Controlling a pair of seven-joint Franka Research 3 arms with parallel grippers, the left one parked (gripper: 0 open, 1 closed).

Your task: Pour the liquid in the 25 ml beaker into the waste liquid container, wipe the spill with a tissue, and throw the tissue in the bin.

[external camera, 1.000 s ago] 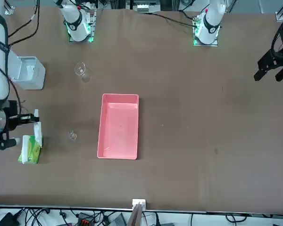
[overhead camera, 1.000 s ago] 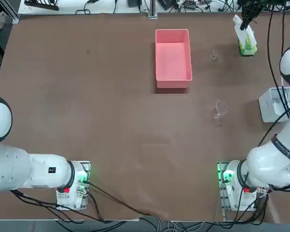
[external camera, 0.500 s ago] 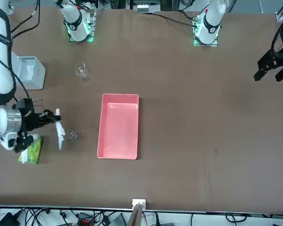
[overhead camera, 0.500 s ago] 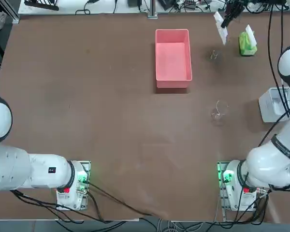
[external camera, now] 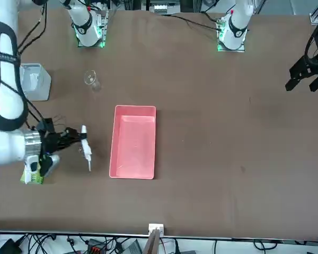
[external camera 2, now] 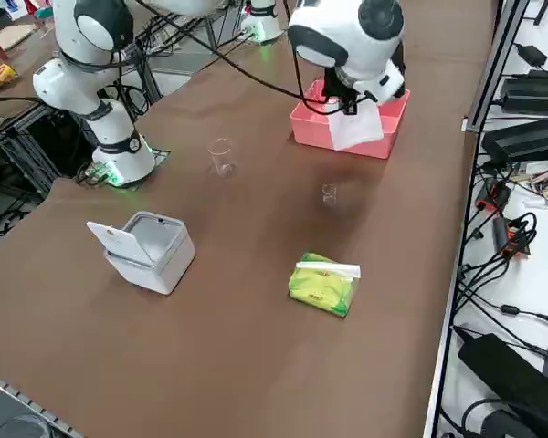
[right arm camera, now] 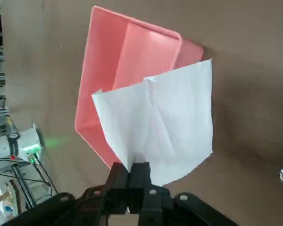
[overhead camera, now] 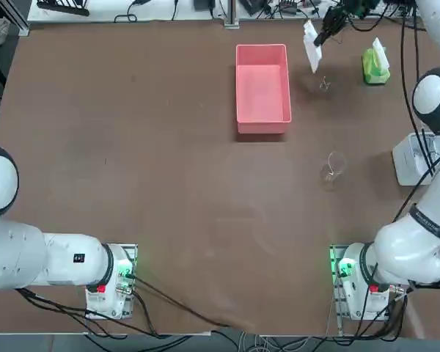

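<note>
Pinching the limp, featherlight tissue [right arm camera: 158, 127] by one edge, I kept my right claw [right arm camera: 134, 175] clamped on it.

Soft white paper tissue [right arm camera: 160, 127] — matt brown table [overhead camera: 132, 147]

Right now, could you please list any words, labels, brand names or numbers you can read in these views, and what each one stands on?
None can be read.
Tissue pack: the printing on its yellow-green wrapper is too small to read.
25 ml beaker: no markings can be made out.
Tissue in the right gripper: blank.
</note>
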